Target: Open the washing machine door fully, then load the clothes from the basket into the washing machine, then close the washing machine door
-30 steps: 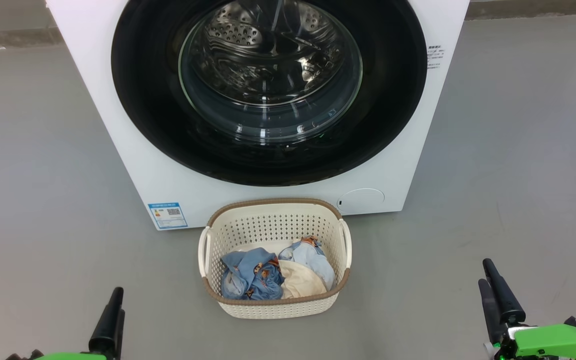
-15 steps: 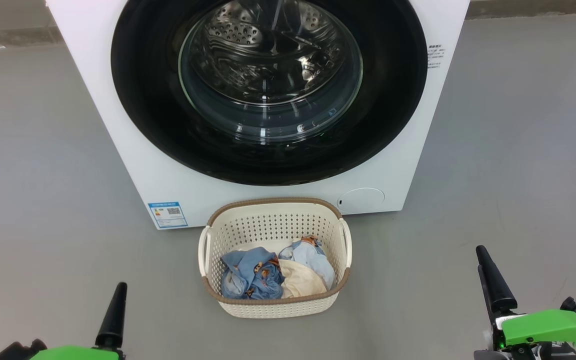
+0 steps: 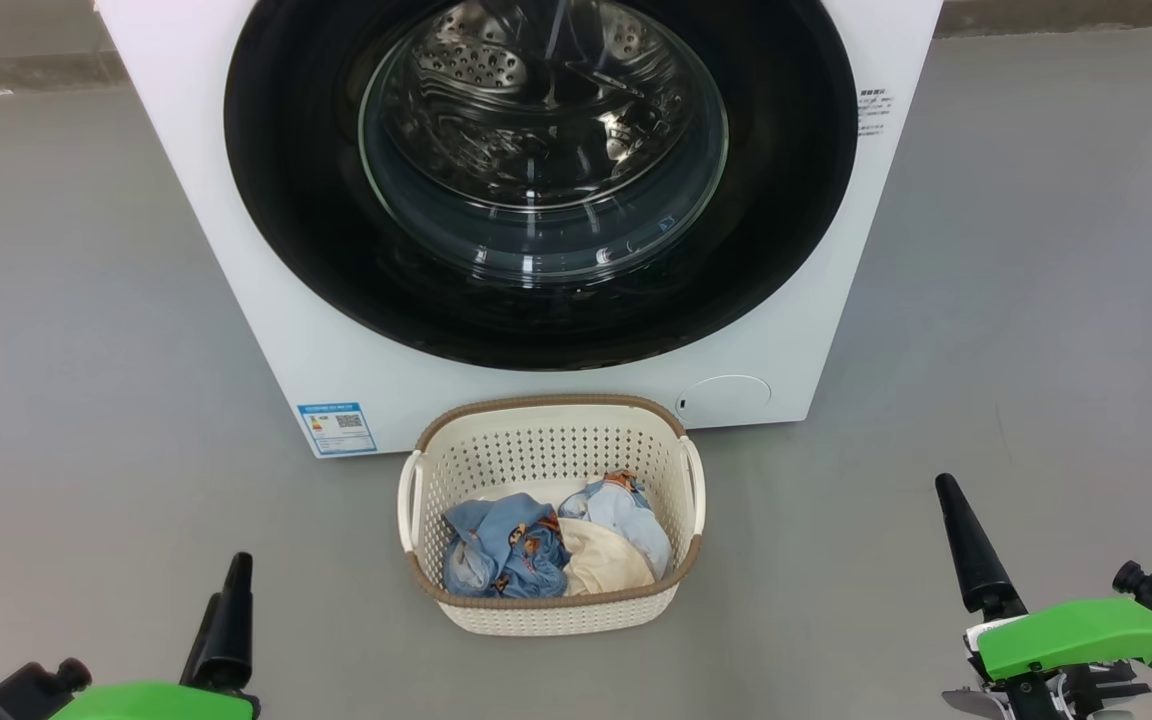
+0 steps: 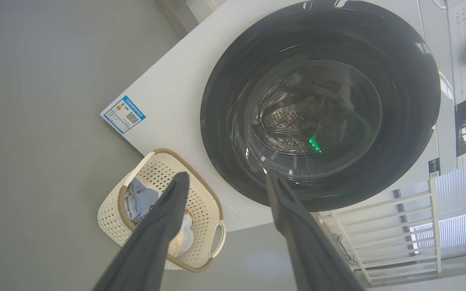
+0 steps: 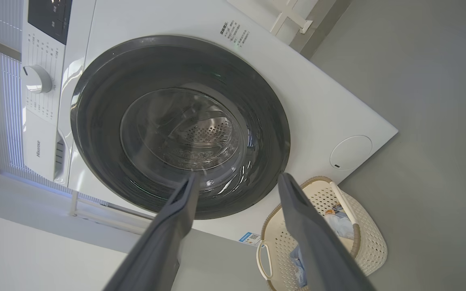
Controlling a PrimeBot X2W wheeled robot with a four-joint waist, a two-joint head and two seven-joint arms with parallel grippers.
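Observation:
The washing machine (image 3: pixel 266 330) stands straight ahead, its blue label sticker (image 3: pixel 337 428) at the lower left of the front. The washing machine door (image 3: pixel 541 180) lies flat against the front, and the steel drum shows through its glass. On the floor in front is the basket (image 3: pixel 551 610) holding the clothes: a blue piece with orange prints (image 3: pixel 501 545), a light blue one (image 3: pixel 631 515) and a cream one (image 3: pixel 601 568). My left gripper (image 3: pixel 233 575) (image 4: pixel 227 174) and right gripper (image 3: pixel 948 500) (image 5: pixel 237 177) hang open and empty on either side of the basket, well short of the door.
Grey floor (image 3: pixel 1036 300) spreads on both sides of the machine. A white knob (image 5: pixel 37 79) and control panel sit above the door. A white railing (image 4: pixel 378 218) stands beside the machine. A round cover (image 3: pixel 726 397) marks the front's lower right.
My right gripper has risen and moved a little left in the head view. The left gripper has barely shifted. Door, basket and clothes are as before.

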